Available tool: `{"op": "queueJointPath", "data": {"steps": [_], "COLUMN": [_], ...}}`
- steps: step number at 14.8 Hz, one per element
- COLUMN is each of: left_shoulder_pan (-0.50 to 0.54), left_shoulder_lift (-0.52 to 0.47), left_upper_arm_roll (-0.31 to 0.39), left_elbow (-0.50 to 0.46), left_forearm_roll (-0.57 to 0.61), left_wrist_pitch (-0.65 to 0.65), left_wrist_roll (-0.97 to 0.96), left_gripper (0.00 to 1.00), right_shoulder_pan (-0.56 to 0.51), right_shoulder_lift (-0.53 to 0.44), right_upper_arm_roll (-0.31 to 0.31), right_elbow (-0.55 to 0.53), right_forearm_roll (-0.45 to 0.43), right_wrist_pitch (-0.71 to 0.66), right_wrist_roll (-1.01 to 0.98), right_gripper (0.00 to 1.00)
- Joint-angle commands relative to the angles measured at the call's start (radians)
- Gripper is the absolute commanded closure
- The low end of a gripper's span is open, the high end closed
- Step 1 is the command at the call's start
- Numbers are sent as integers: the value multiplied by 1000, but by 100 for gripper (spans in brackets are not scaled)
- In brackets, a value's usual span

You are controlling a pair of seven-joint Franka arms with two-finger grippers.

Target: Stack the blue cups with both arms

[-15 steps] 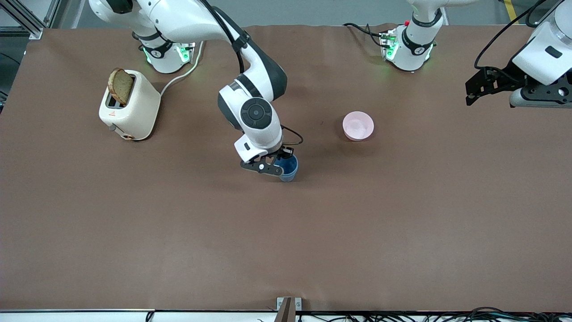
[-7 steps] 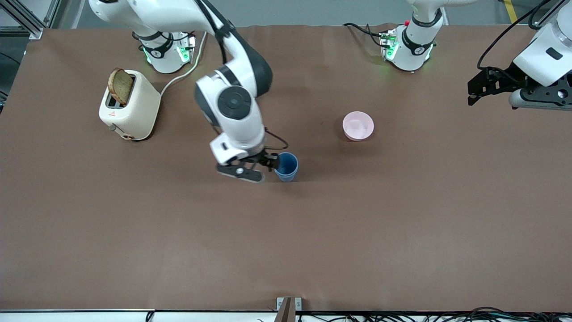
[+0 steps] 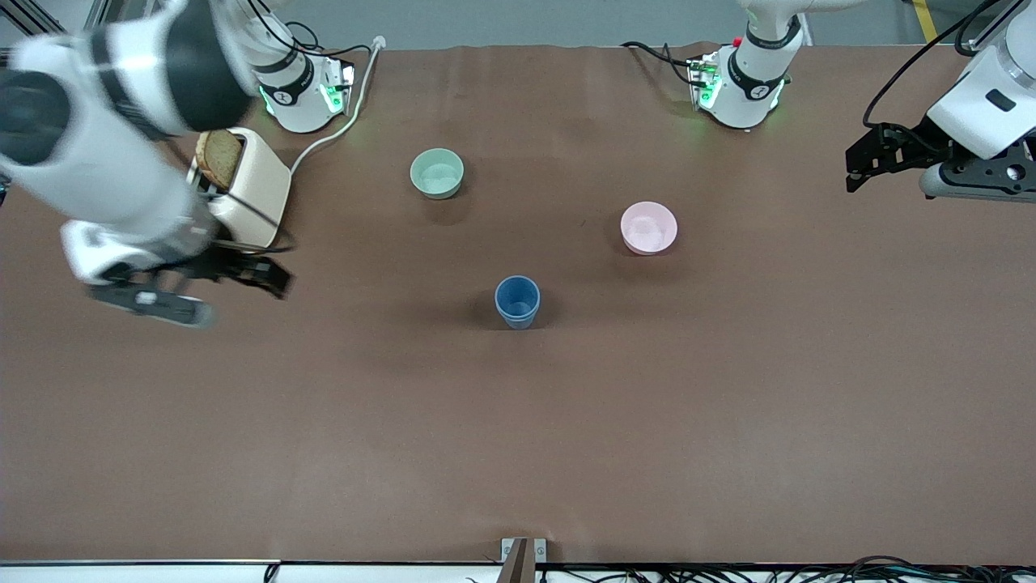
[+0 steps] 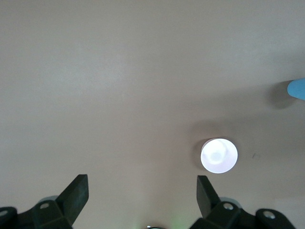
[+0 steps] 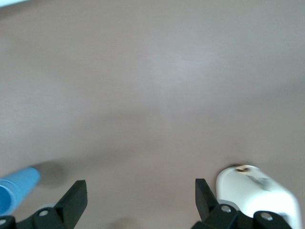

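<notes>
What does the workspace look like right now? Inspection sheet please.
Surface: brown table, bare over its whole near half.
Job's things: one blue cup visible, upright mid-table, free of both hands; whether a second sits inside it cannot be told.
Clutter: green bowl and pink bowl, both farther from the camera than the cup; toaster holding a bread slice at the right arm's end.
Grippers: right hand open, empty, over the table beside the toaster. Left hand open, empty, waiting up at its own end.
Cables: toaster cord running toward the right arm's base; loose cables along the near edge.
Surroundings: nothing seen of note.
</notes>
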Motion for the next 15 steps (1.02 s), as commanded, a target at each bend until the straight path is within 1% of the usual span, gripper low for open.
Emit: {"op": "queueJointPath", "data": {"steps": [1, 4, 6, 8, 11, 13, 15], "left_shoulder_pan": [2, 2, 2, 2, 2, 2, 2], "left_shoulder_lift": [-29, -28, -28, -28, -26, -19, -13], "left_upper_arm_roll": [3, 3, 3, 3, 3, 4, 7], "left_elbow": [-29, -29, -27, -27, -22, -15, 0], "left_forearm_roll": [-10, -10, -10, -10, -10, -9, -9], "left_wrist_pitch": [15, 15, 15, 15, 13, 12, 12], "left_wrist_roll": [-2, -8, -8, -10, -8, -2, 10], "left_gripper": [0, 0, 0, 0, 0, 0, 0], "right_shoulder_pan": [-134, -264, -341, -349, -338, -326, -329], "right_shoulder_lift": [-79, -140, -155, -171, -178, -186, -195], "right_upper_arm_roll": [24, 21, 24, 20, 30, 32, 30], "right_elbow": [-74, -135, -151, -122, -1, 11, -5], "right_forearm_roll": [2, 2, 8, 6, -6, -10, -6], "right_wrist_pitch": [-38, -47, -50, -67, -183, -220, -211], "right_wrist_roll": [-130, -297, -395, -420, -419, -406, -382], "right_gripper": [0, 0, 0, 0, 0, 0, 0]}}
